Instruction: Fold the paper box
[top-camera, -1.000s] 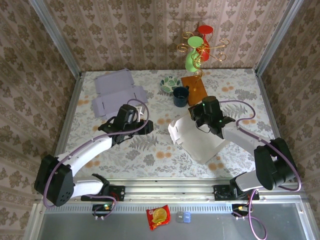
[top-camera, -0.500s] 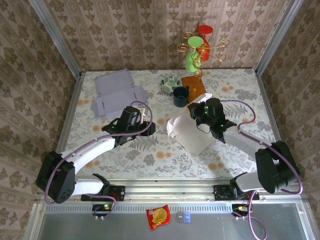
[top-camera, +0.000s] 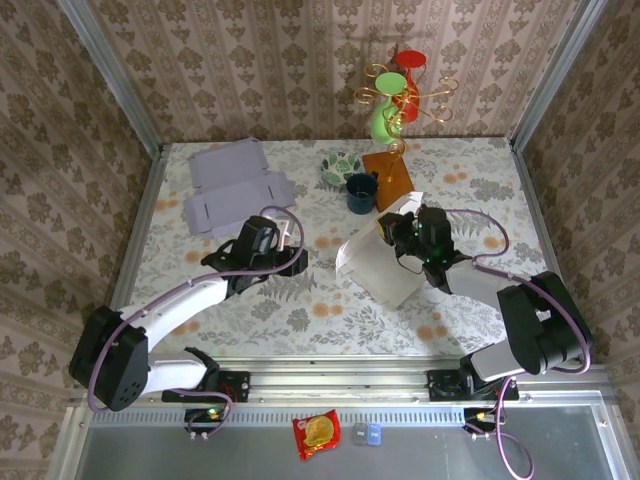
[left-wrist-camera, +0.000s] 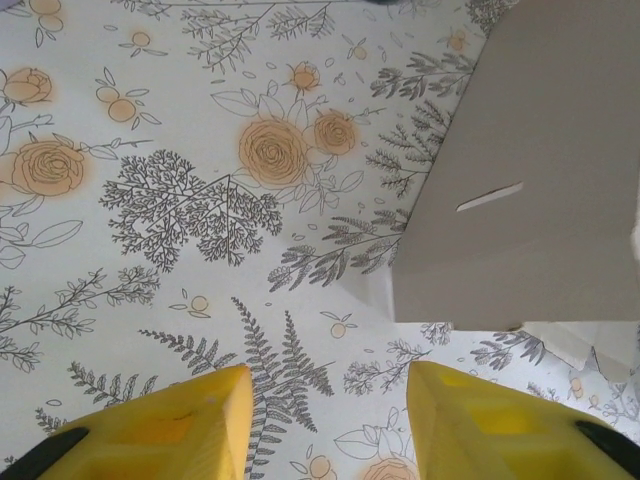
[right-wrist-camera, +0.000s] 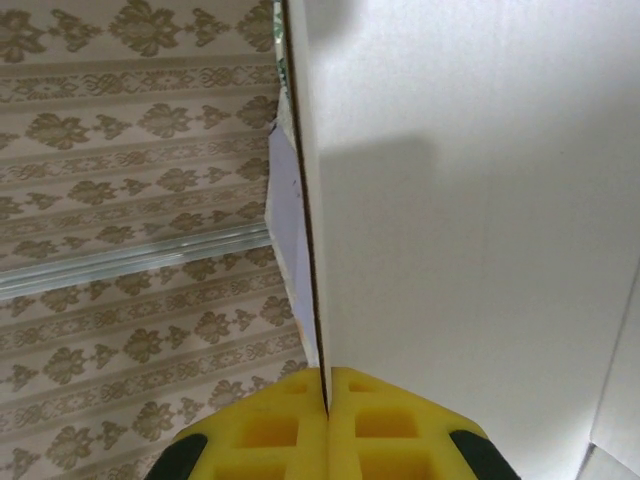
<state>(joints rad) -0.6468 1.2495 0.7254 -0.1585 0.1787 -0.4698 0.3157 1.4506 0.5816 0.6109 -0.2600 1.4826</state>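
Pinching a thin panel of the paper box (right-wrist-camera: 460, 200), my right tool (right-wrist-camera: 327, 375) is clamped on its edge and holds the white sheet tilted up off the desk (top-camera: 300, 310), right of centre. My left tool (left-wrist-camera: 325, 400) hangs near the box's corner, jaws parted and empty. With so narrow a bite, the panel could slip free or crease off its score line if I swing it unbraced.
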